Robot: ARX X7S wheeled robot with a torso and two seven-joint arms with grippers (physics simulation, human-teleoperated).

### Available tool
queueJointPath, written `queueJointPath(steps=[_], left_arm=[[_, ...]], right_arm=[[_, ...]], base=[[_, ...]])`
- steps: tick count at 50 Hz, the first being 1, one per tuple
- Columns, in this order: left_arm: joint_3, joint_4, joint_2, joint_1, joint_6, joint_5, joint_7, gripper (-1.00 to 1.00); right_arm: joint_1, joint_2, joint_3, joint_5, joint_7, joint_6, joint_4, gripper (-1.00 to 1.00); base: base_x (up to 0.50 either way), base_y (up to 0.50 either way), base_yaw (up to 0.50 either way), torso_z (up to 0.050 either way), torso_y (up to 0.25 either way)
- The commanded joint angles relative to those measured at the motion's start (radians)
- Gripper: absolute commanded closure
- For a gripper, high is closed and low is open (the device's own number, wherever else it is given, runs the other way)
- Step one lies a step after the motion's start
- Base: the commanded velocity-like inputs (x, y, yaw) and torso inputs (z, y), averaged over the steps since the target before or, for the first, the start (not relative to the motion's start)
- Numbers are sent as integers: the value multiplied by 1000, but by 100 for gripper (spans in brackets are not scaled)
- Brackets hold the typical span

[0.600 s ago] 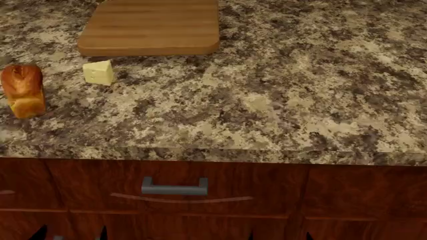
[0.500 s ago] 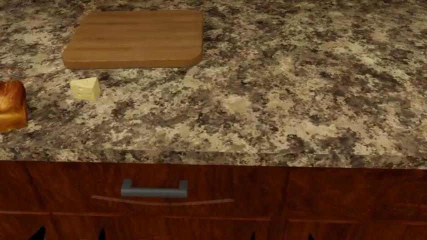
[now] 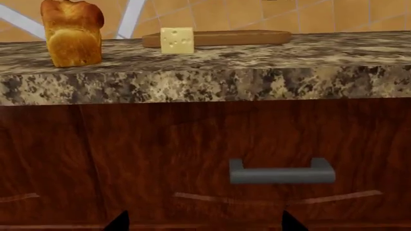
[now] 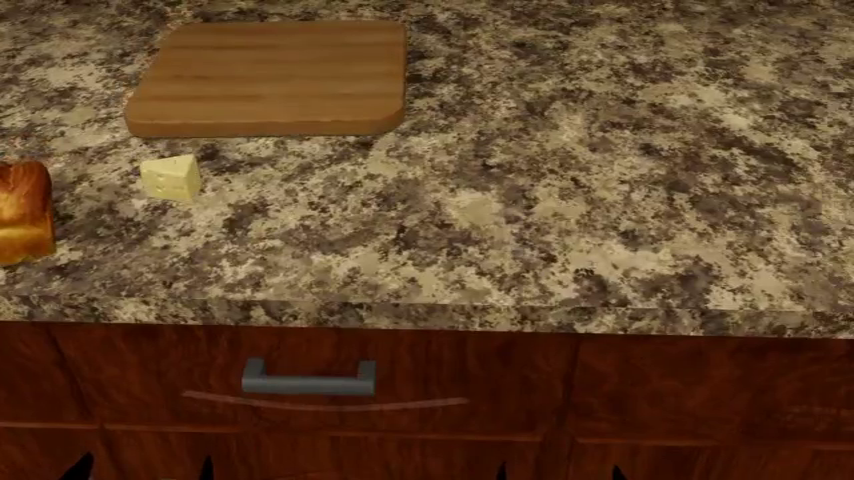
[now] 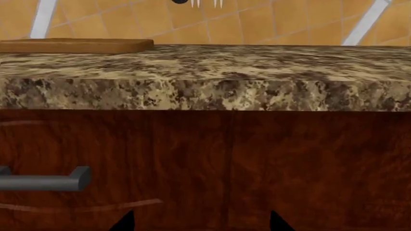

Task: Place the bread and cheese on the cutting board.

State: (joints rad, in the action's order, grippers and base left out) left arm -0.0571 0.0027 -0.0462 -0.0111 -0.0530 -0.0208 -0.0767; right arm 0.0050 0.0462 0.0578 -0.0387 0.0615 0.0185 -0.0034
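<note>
A speckled granite counter (image 4: 561, 200) spans dark wooden drawers (image 4: 441, 400); on it lies the bare, rounded-cornered cutting board (image 4: 267, 78); left of it stands the glossy bread (image 4: 23, 212); between them, near the board, the holed cheese (image 4: 171, 177) wedge; neither gripper's state can be told.

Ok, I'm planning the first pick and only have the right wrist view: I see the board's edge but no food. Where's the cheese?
Observer: The cheese lies on the counter, just in front of the cutting board, by its near left corner and not touching it.
Operator: And the bread?
Observer: The bread stands left of the cheese, partly cut off by the head view's left edge.
Operator: Anything on the board?
Observer: Nothing; its top shows only bare wood.
</note>
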Motion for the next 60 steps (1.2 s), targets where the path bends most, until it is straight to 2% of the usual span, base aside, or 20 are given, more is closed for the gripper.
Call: queueJointPath(steps=[1, 9, 12, 15, 20, 40, 47, 60], left_arm=[[1, 51, -6, 5, -36, 0, 10, -100], [38, 537, -45, -5, -469, -92, -15, -100], [34, 643, -60, -32, -590, -102, -27, -100], [44, 792, -75, -97, -776, -131, -40, -100], [52, 892, -104, -188, -976, -164, -37, -100], [77, 884, -119, -193, -1020, -174, -59, -100], [102, 875, -125, -198, -1018, -183, -56, -100], [145, 945, -119, -223, -1114, -218, -69, -100]], right_arm=[[10, 6, -4, -5, -6, 67, -61, -100], [40, 64, -48, -55, 18, 425, -483, -100], [67, 73, -53, -72, 31, 549, -617, -100], [107, 83, -56, -90, 34, 651, -688, -100], [185, 100, -49, -120, 38, 852, -804, -100], [177, 91, -45, -167, 68, 970, -905, -100], [173, 92, -72, -183, 65, 950, -907, -100], [182, 100, -56, -195, 82, 971, -927, -100]], base=[[0, 0, 0, 0, 0], [0, 0, 0, 0, 0], [0, 0, 0, 0, 0], [0, 0, 0, 0, 0], [0, 0, 0, 0, 0], [0, 0, 0, 0, 0], [257, 476, 0, 0, 0], [289, 500, 0, 0, 0]])
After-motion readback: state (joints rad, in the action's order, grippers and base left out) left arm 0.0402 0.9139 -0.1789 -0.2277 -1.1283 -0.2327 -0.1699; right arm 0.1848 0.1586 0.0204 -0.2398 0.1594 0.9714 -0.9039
